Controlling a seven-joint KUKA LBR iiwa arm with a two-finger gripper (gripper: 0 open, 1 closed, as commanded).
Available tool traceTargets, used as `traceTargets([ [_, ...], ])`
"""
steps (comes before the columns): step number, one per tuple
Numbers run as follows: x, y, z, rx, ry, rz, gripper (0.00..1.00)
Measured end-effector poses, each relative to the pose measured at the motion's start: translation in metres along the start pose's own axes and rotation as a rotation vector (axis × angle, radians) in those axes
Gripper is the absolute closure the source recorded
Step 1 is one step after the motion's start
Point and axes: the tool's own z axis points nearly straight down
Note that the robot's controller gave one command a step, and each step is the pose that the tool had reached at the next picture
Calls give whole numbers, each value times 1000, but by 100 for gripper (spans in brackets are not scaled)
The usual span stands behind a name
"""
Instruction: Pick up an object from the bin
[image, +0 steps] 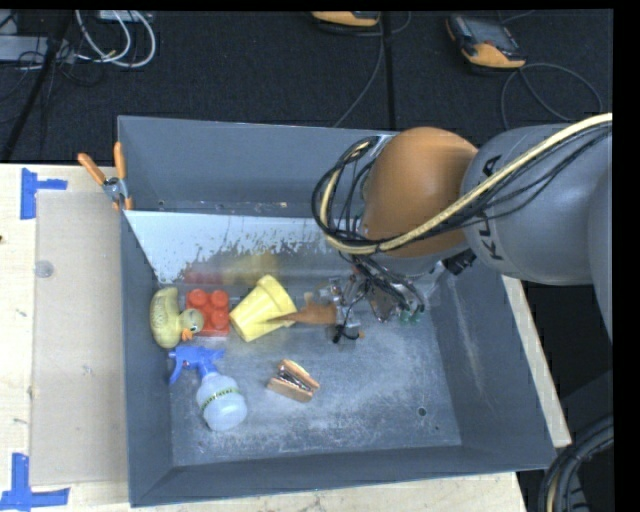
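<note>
The gripper (347, 322) is down in the bin (250, 170), at the brown handle of a yellow scoop-like toy (262, 308) just left of it; clenched or not, I cannot tell. Nothing looks lifted yet. A rubber duck (168, 318) lies farther left.

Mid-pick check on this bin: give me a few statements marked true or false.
1. The yellow rubber duck lies at the left side of the bin. True.
2. The spray bottle has a red top. False: its top is blue.
3. The red block sits between the duck and the yellow scoop-like piece. True.
4. The gripper hangs over the spray bottle. False: it is mid-bin, by that piece's brown handle.
</note>
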Motion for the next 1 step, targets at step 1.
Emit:
traceTargets([
  [1, 8, 5, -42, -1, 8, -50, 100],
])
